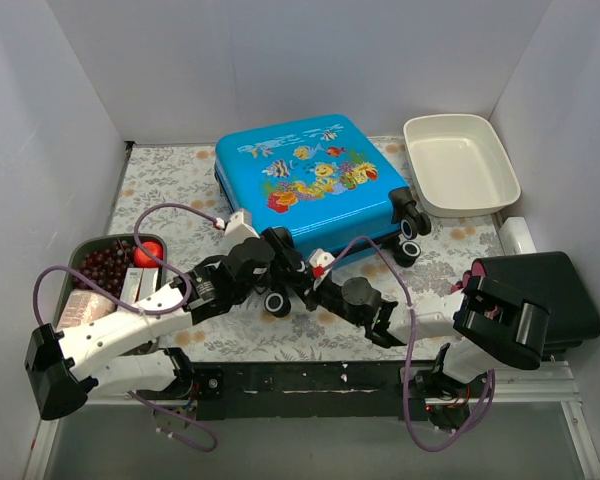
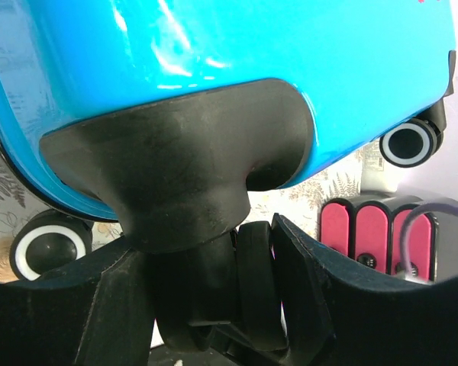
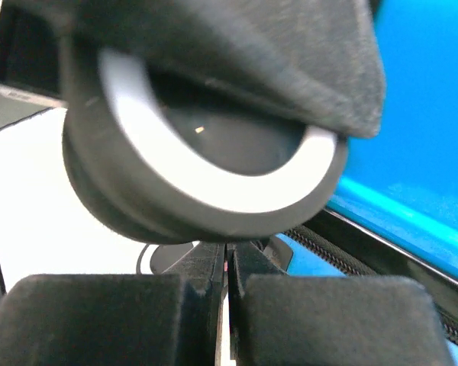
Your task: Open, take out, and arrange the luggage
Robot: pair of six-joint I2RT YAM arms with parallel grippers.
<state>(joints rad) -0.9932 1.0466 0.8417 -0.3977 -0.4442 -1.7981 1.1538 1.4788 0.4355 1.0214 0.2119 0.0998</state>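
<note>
Room: white walls close in a worktop (image 1: pixel 180 190) covered with a grey floral cloth.
Near edge: two arms rise from a black rail, the left arm (image 1: pixel 120 335) reaching up and right, the right arm (image 1: pixel 505 315) folding back to the left.
Near left: a dark tray (image 1: pixel 80 250) holds red grapes (image 1: pixel 105 268) and wrapped packets.
Near right: a flat black case (image 1: pixel 565 290) lies beside the right arm's elbow.
Left jaws: clamped on the black caster (image 2: pixel 191 191) at the near left corner of the luggage, with one finger (image 2: pixel 328 290) tight against each side.
Right jaws: pressed together just beneath a black wheel with a white ring (image 3: pixel 214 152); I cannot tell whether anything thin is nipped between them. A zip line runs along the blue shell close by.
Luggage (image 1: pixel 310 180): a bright blue hard case with a fish print, lying flat and closed in the middle of the worktop, its wheels towards the arms, both arms meeting at its near edge.
Far right: a white rectangular tub (image 1: pixel 460 165) sits just beside the luggage, near the back wall.
</note>
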